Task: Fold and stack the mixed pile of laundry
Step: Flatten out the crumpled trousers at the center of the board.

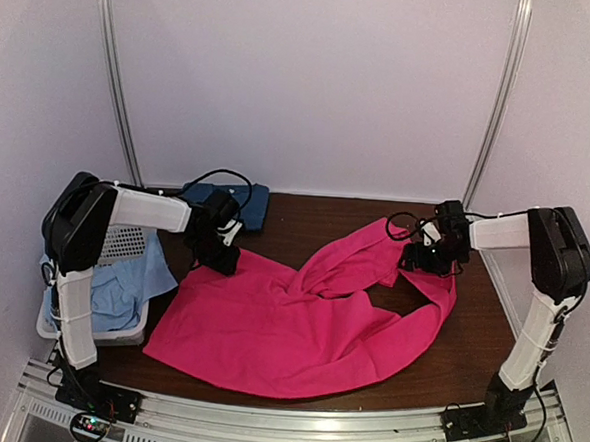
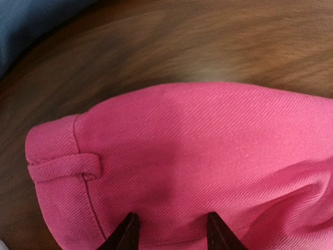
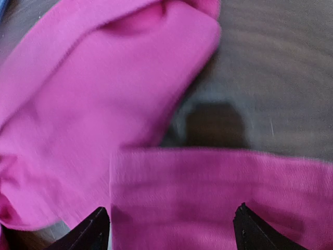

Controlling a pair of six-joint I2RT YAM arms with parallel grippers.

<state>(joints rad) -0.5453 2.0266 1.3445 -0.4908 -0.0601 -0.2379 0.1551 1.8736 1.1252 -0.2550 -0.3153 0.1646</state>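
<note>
On the table (image 1: 310, 214), pink garment (image 1: 268, 330), long axis seemingly left-right

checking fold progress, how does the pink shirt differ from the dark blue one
The pink shirt sprawls rumpled across the middle of the table; the dark blue T-shirt lies as a small flat bundle at the far edge. The left hand and right hand are both over the pink shirt, neither over the dark blue T-shirt. Both garments rest on the table.
</note>
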